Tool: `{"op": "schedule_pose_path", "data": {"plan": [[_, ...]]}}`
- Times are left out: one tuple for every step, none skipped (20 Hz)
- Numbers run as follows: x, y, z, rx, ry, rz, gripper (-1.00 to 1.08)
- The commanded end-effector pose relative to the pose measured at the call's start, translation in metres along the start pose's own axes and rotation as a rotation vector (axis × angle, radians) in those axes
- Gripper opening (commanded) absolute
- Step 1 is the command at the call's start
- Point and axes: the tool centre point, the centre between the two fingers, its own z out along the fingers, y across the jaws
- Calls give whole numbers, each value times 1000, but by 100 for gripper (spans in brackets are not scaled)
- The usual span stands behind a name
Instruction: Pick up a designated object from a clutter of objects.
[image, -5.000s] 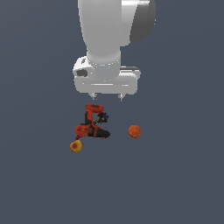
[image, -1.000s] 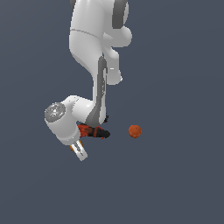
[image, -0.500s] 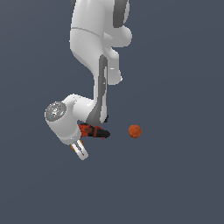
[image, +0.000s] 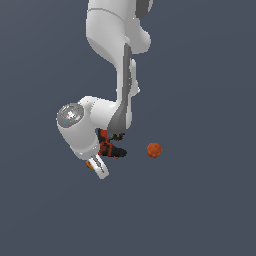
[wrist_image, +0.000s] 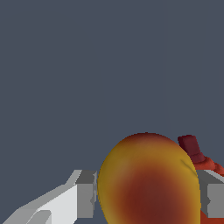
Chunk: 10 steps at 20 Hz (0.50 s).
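Underneath everything lies a flat, featureless slate-grey surface that fills both views edge to edge; it carries no seam, edge, wall or horizon, so nothing of a room can be made out beyond it.

Seen from the exterior view, the white Panda arm comes down from the top of the picture, folds at a grey-capped joint, and angles its wrist low toward the exterior view's left. The gripper is raised off the surface, with one pale finger showing below the wrist housing. A sliver of the yellow-and-red ball peeks out just beside that finger, mostly hidden by the arm.

The wrist view shows the ball large and close, yellow at the rim with a dark red blotch across its middle, sitting squarely between the two grey finger pads. The pads stand on either side of it, apparently against its flanks, so the pincer looks clamped on the ball.

Just behind the ball lies the red-and-black power drill, partly covered by the arm in the exterior view; its dark red end shows past the ball in the wrist view. The plain orange-red ball rests well apart, toward the exterior view's right.
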Motion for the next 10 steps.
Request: {"op": "schedule_pose_path", "data": {"plan": [[-12,-11,-22,2,1,-1,-100],[-18,-15,-32,2,1,-1,-100],[-23,-20,-42,2,1,-1,-100],[-29,-25,-52,2,1,-1,-100],[-35,-30,-63,2,1,-1,-100],[-41,-35,-73,1,2,0,-100],[-47,-40,-83,1,2,0,-100],[-53,-45,-94,1,2,0,-100],[-58,-50,-104,1,2,0,-100],[-64,-55,-114,1,3,0,-100]]}}
